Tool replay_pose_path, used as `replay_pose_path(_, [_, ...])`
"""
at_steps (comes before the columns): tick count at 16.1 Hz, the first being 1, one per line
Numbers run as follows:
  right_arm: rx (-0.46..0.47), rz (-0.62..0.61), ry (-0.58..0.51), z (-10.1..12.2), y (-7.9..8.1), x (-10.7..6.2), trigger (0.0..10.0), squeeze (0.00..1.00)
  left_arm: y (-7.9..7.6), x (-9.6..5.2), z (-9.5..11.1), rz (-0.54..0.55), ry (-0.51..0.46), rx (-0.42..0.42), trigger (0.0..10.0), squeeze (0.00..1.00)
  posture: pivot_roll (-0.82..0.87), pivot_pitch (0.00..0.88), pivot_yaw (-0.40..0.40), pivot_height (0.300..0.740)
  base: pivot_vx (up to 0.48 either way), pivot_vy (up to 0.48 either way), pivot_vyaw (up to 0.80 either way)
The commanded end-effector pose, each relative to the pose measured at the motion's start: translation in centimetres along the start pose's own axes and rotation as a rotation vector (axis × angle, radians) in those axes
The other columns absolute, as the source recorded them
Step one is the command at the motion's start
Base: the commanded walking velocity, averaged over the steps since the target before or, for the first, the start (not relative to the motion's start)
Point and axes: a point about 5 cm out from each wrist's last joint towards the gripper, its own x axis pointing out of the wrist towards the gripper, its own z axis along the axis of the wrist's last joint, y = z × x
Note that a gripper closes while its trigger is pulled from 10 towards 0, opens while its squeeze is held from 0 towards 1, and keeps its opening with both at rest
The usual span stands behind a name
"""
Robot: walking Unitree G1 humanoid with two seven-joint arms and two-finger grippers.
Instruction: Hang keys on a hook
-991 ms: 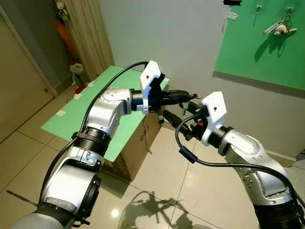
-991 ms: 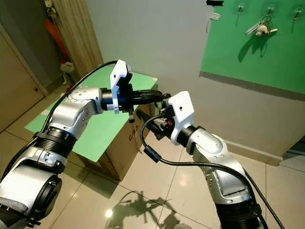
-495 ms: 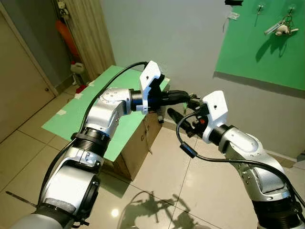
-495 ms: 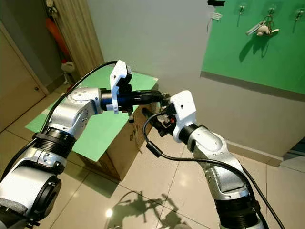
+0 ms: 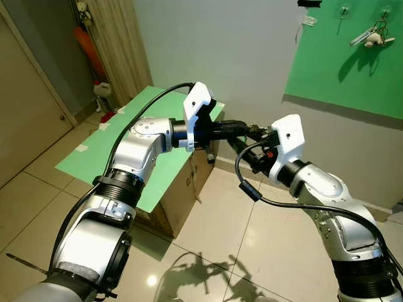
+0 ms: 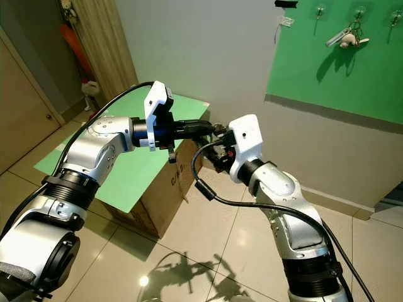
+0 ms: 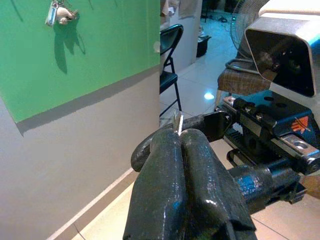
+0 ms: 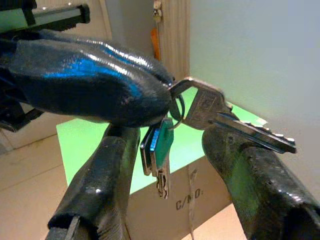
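A bunch of keys [image 8: 200,107] hangs on a ring with a green tag [image 8: 161,145] below it. My left gripper [image 5: 250,131] is shut on that ring, its arm stretched out level in front of me. My right gripper [image 8: 167,140] is open, and its two fingers [image 8: 107,175] stand either side of the hanging keys, apart from them. In the left wrist view a sliver of key [image 7: 178,123] pokes out between the shut fingertips. High on the wall at right is a green board [image 5: 340,63] with hooks [image 5: 343,10]. Another key bunch [image 5: 371,36] hangs on one of them.
A cardboard box [image 5: 186,185] topped by a green sheet [image 5: 107,141] stands just below the left arm. A door [image 5: 25,119] and a wood-grain panel are at the left. Tiled floor [image 5: 252,251] lies below. A black chair [image 7: 170,55] appears past the wall corner.
My right gripper has closed in on the left gripper's tips, and its fingers now straddle the keys. The left arm has held still.
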Motion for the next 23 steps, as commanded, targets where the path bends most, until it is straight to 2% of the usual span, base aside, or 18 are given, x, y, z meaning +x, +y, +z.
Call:
replay_pose_path(1, [0.005,0.004,-0.04,0.95,0.04,0.29,0.0,0.0,0.3,-0.14,0.69,0.015,0.0,0.026,10.0,0.0,-0.22,0.0,0.103,0.74,0.0,0.0,0.0])
replay_pose_path(6, [0.022,0.01,-0.055,1.02,0.4,0.44,0.0,0.0,0.57,-0.08,1.01,0.036,-0.009,0.033,10.0,0.0,-0.22,0.0,0.114,0.74,0.0,0.0,0.0])
replay_pose_path(11, [0.032,0.004,-0.062,1.09,0.46,0.39,0.0,0.0,1.23,0.11,1.5,0.118,-0.044,0.033,10.0,0.0,-0.23,0.0,0.11,0.74,0.0,0.0,0.0])
replay_pose_path(23, [0.017,-0.003,-0.072,1.31,0.41,0.62,0.0,0.0,0.95,0.33,1.25,0.106,-0.034,0.037,10.0,0.0,-0.22,0.0,0.11,0.74,0.0,0.0,0.0])
